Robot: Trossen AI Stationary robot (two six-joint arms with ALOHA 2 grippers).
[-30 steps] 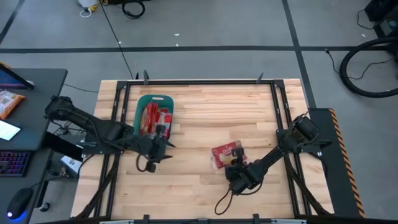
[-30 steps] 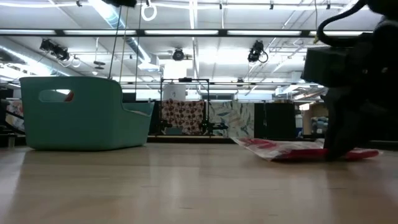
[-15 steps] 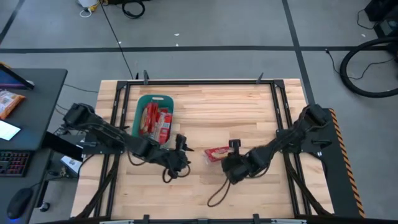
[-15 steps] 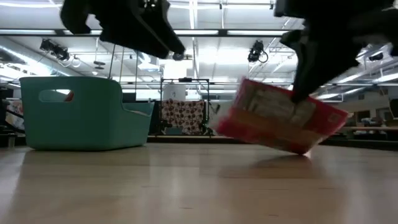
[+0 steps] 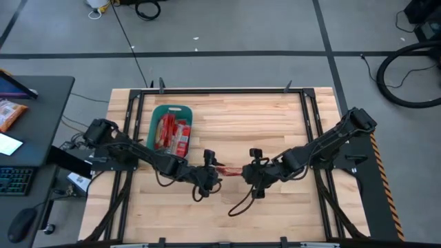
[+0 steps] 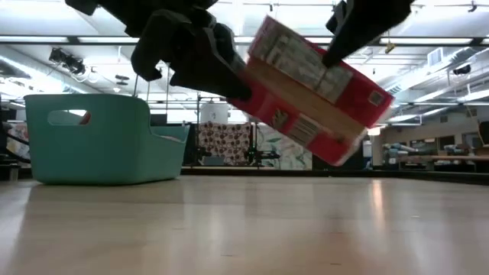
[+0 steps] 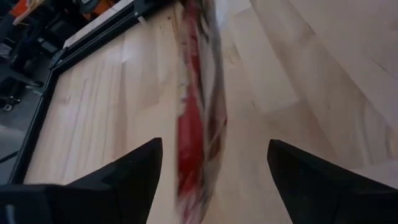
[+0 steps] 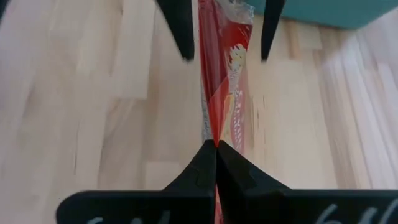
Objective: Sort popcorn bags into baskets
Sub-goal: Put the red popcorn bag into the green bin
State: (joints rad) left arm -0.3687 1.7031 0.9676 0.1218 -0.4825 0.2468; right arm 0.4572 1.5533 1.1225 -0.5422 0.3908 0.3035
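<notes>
Flat red popcorn packet held off the table between my two arms.

My right gripper pinches one end, fingers clamped tight; my left gripper stands wide open around the other end. The teal-green plastic tub, with more packets inside, sits near the left arm.

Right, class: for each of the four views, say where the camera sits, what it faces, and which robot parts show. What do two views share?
High: overhead, looking down; both arms, table, basket.
Low: table height, facing the room; both grippers, lifted popcorn bag.
Left wrist: open left gripper around the bag.
Right wrist: right gripper pinching the bag.
Shared: both wrist views show the bag edge-on.
</notes>
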